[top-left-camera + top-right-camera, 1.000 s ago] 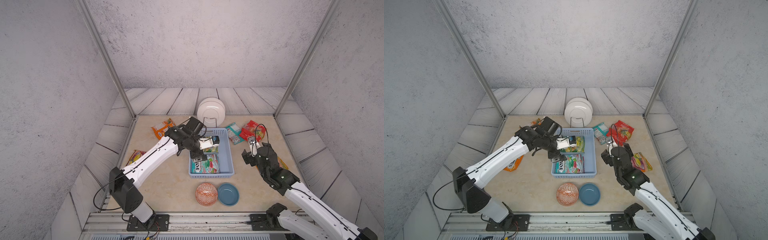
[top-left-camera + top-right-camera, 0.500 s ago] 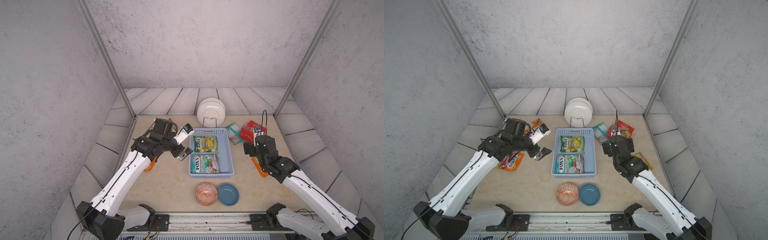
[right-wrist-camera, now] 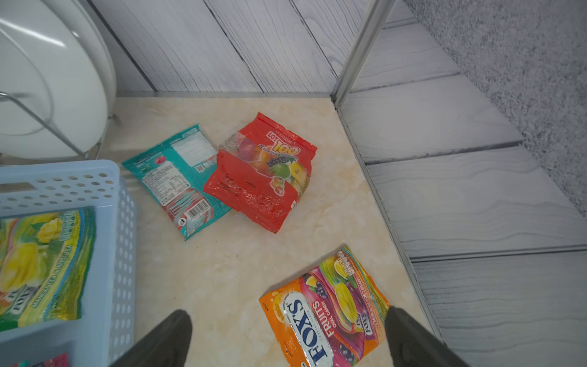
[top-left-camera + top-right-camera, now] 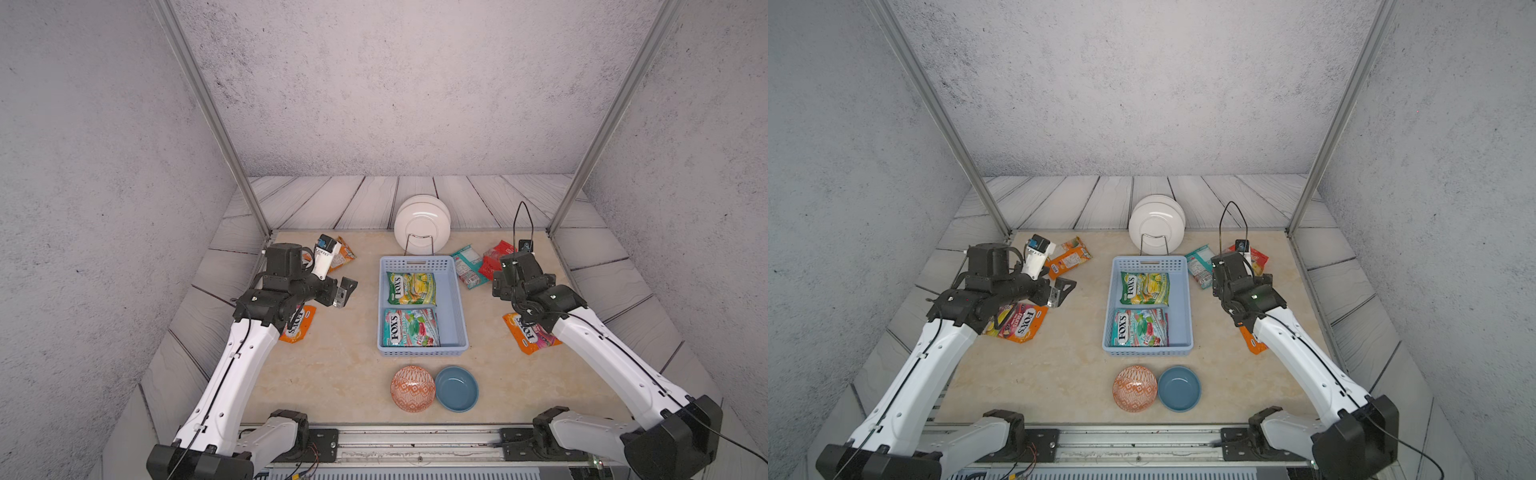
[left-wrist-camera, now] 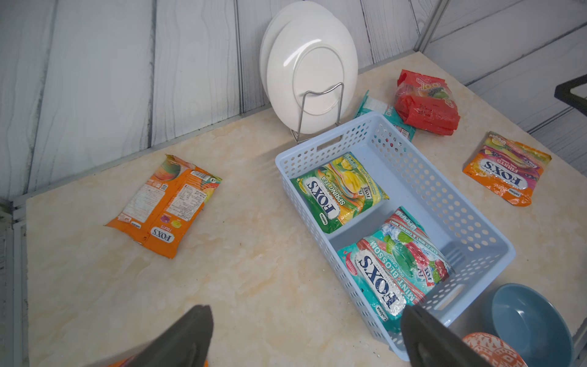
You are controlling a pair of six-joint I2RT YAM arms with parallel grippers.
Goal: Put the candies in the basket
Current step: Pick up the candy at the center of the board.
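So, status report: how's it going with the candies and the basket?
Left gripper, right gripper open, empty. Two candies in basket, five more loose on table. Nothing blocking.

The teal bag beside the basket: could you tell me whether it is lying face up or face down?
Face down: the teal bag shows its barcode and printed label panel in the right wrist view.

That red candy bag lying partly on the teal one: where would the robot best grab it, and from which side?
Probably from straight above, with the open right gripper. The red bag is plump and folded, so its raised middle gives the jaws something to pinch. Stay on the half away from the teal bag, whose edge it overlaps, so only one bag lifts.
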